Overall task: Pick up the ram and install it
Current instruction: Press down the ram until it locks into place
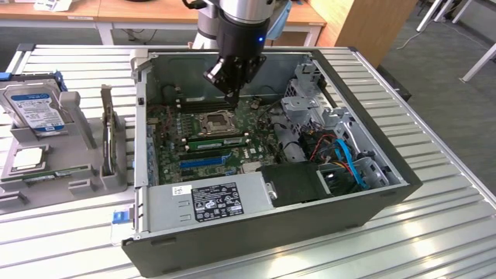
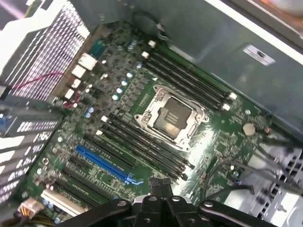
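My gripper (image 1: 231, 99) hangs inside the open computer case (image 1: 147, 174), well above the motherboard around the CPU socket (image 1: 215, 122). Its fingers are shut with nothing between them, as the wrist view's gripper (image 2: 159, 183) also shows over the motherboard (image 2: 222, 137). A long thin green ram stick (image 1: 54, 173) lies flat in the grey fixture (image 1: 85, 186) outside the case, on the exterior view's left. A green strip (image 1: 217, 140) runs along the slots in front of the socket; I cannot tell if it is a seated stick.
The fixture also carries a hard drive (image 1: 35, 110) and a chip (image 1: 27, 158). Inside the case are the power supply (image 1: 209, 200), a drive cage (image 1: 306, 107), blue and orange cables (image 1: 345, 157) and a long blue slot (image 2: 102, 164). A ribbed metal table (image 1: 434, 221) surrounds everything.
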Controlling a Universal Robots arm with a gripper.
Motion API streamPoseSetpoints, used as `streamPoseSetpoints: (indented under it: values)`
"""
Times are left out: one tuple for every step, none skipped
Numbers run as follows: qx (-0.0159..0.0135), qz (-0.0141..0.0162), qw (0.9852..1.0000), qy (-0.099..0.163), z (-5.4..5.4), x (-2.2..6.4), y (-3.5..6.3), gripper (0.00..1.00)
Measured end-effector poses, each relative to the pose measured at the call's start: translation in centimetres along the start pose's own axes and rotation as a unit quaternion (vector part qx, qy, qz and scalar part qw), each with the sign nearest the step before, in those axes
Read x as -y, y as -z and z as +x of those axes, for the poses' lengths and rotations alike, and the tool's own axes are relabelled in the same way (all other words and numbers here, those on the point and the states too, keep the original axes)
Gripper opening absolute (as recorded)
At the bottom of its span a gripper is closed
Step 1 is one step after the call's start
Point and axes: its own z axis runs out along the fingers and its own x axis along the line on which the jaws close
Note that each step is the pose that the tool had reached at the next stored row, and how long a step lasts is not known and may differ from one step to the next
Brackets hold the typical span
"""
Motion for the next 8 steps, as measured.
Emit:
streamPoseSetpoints:
  values:
    - [0.0004,0.0003,1.0,-0.009,0.0,0.0,0.0,0.1]
    - [0.0008,0.0007,0.9998,-0.019,0.0,0.0,-0.01,0.1]
    - [0.0012,0.0009,0.9996,-0.028,0.0,0.0,-0.01,0.1]
    - [0.0017,0.0012,0.9993,-0.037,0.0,0.0,-0.02,0.1]
    - [0.0021,0.0015,0.999,-0.046,0.0,0.0,-0.03,0.1]
    - [0.0025,0.0018,0.9985,-0.055,0.0,0.0,-0.03,0.1]
    - [0.0029,0.0021,0.998,-0.064,0.0,0.0,-0.04,0.1]
    - [0.0033,0.0024,0.9974,-0.073,0.0,0.0,-0.04,0.1]
